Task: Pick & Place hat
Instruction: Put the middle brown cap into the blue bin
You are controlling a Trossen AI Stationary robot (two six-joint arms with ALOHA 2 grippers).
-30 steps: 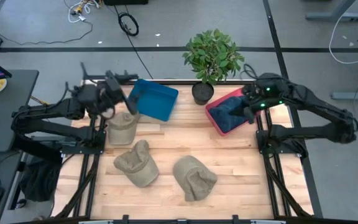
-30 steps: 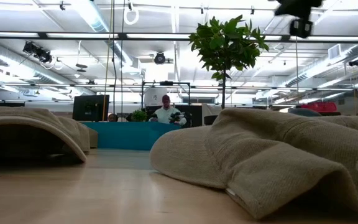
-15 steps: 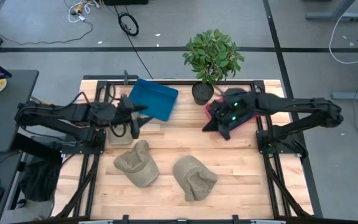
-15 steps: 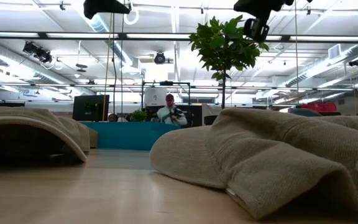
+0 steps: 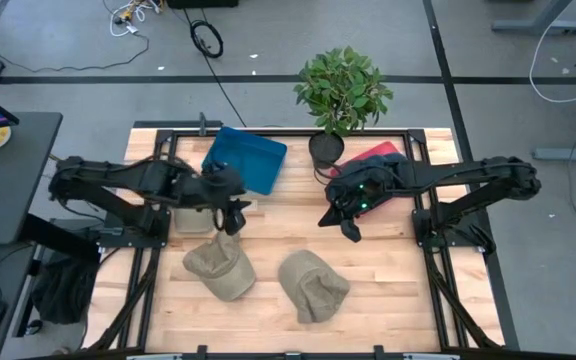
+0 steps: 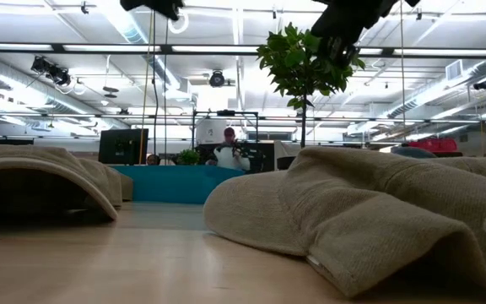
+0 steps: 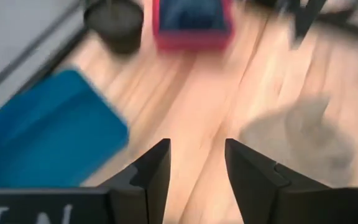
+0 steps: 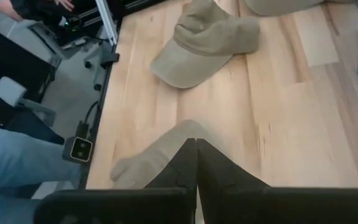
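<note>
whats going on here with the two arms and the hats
Two arms hang over a wooden table with three tan hats. The left gripper, fingers apart and empty, sits above the left hat. The right gripper, shut and empty, hangs near the right hat. A third hat lies by the blue bin.

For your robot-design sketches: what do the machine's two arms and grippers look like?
Both arms are dark, slender and jointed. The right arm shows small green lights near its wrist. Each ends in two dark, flat, tapering fingers: the left gripper, and the right gripper.
</note>
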